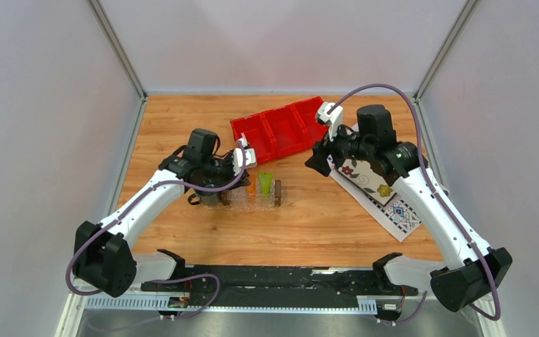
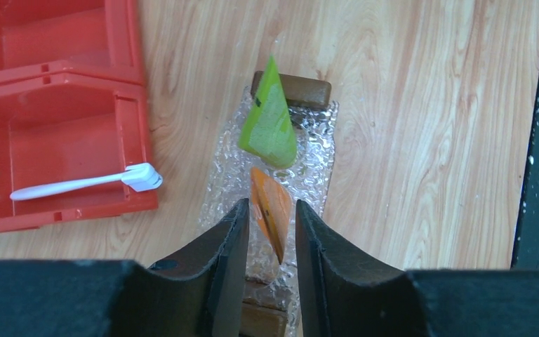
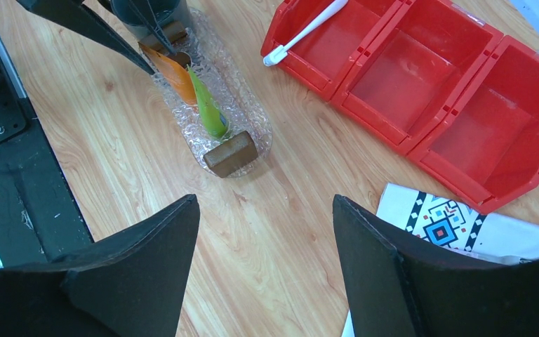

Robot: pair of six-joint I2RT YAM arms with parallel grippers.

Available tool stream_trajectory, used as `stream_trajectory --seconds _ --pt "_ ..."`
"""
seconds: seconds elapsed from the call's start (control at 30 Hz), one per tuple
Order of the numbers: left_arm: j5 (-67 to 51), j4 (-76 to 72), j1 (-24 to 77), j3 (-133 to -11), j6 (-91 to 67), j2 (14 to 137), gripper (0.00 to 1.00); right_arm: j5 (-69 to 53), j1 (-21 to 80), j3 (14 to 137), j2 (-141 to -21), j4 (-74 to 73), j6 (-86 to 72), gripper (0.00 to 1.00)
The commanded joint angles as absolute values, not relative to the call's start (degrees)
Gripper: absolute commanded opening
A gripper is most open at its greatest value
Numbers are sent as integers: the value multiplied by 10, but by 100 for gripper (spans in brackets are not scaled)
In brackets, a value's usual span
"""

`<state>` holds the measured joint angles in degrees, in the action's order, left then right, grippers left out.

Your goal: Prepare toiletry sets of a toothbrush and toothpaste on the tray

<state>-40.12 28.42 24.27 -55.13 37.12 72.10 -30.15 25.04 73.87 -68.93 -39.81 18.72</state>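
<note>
The clear tray point(image 2: 316, 154) with brown block handles point(image 2: 295, 90) lies on the table, also in the top view point(image 1: 242, 200) and the right wrist view point(image 3: 242, 105). A lime green toothpaste tube point(image 2: 270, 116) and an orange one point(image 2: 270, 203) stand tilted in it. My left gripper point(image 2: 270, 205) hangs over the tray, its jaws narrowly open on either side of the orange tube's upper end, with a small gap on each side. The white toothbrush point(image 2: 77, 184) lies in the red bin point(image 2: 56, 105), its head over the rim. My right gripper point(image 3: 263, 200) is open and empty above bare table.
The red three-compartment bin point(image 1: 281, 130) sits at the back centre. A dark mug point(image 3: 147, 10) stands just left of the tray's left handle, under my left arm. The patterned white cloth point(image 1: 379, 189) lies at the right, under my right arm.
</note>
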Motion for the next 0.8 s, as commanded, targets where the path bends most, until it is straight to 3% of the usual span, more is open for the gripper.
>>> stream_trajectory --seconds 0.0,0.27,0.43,0.67,0.77 --pt "-442 321 242 -580 441 727 37 -310 248 735 -680 -384 190 74" --pt "-447 355 242 -599 486 746 22 -311 249 737 -685 -385 190 74" --pt "-441 360 242 -609 500 758 18 -313 249 736 -687 -386 190 74" --pt "-428 363 242 -618 512 767 18 -316 249 738 -693 -388 190 74" --pt "-423 365 242 -621 513 770 26 -317 249 739 -694 -389 191 74"
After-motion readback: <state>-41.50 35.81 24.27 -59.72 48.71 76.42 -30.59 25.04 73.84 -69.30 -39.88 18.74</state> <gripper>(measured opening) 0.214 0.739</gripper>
